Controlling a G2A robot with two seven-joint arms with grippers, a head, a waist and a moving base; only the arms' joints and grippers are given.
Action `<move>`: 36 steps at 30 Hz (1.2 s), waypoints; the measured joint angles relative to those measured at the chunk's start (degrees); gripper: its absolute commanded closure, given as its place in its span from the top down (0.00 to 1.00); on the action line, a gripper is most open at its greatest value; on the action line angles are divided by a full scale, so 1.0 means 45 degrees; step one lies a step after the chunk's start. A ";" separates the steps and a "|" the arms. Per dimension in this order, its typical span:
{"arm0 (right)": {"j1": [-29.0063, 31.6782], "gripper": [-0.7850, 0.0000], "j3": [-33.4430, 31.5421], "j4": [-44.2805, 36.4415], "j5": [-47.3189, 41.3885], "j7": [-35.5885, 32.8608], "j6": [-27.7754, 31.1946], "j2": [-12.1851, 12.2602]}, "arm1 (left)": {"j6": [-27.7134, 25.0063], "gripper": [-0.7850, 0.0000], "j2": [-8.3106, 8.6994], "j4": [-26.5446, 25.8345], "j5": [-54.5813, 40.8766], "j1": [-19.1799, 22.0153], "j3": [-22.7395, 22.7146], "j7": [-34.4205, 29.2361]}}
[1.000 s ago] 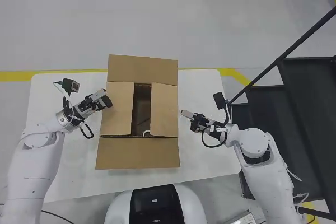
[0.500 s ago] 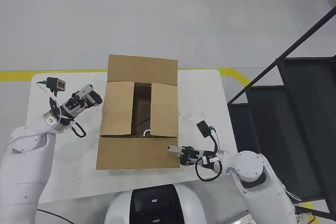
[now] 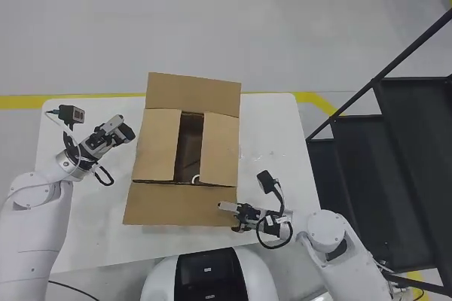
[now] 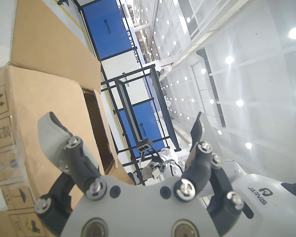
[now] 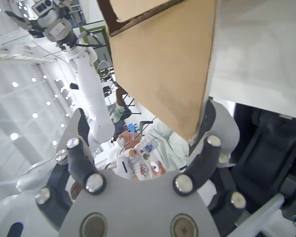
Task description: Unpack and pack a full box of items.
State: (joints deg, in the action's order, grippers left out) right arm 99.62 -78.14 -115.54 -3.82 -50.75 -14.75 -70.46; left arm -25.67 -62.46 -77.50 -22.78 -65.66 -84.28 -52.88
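The box [image 3: 184,150] is found upright on the worktop [image 3: 271,128]; its far flap [image 3: 192,92] and near flap [image 3: 177,205] are folded outward; the side flaps [image 3: 157,147] lie partly over the opening, with a dark gap left between them; the contents are hidden, except for a small white item [image 3: 196,179] at the near end of the gap.

Step judged: the box is being closed.

The right tool [image 3: 224,205] is placed at the near flap's right corner; its fingers [image 5: 219,124] are apart, with the flap corner between them and touching one; nothing is clamped. The left tool [image 3: 120,129] is held just beside the box's left wall, fingers apart and empty.

Next move judged: the near flap is to be lifted inward, caught under its free edge; the box is to be kept from sliding.
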 measured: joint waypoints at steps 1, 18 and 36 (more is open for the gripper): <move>-0.0052 1.00 0.0060 0.0054 -0.0380 0.0135 0.0060 -0.0024 | 0.0007 1.00 0.0008 -0.0014 0.0042 -0.0007 -0.0023 0.0037; -0.3353 1.00 0.1121 0.2909 -0.2639 0.4440 0.1091 -0.0447 | 0.0102 1.00 0.0176 -0.0704 -0.0005 -0.0226 -0.0463 -0.0028; -0.5429 1.00 0.2113 0.3894 -0.2033 0.4897 0.3021 -0.0630 | -0.0170 1.00 0.0377 -0.1516 -0.0655 -0.0794 -0.0961 -0.0921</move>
State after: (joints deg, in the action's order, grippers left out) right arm 75.19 -68.63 -98.02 -12.96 -28.71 -1.15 -73.30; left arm -26.44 -60.76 -84.32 -25.73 -69.24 -88.60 -57.02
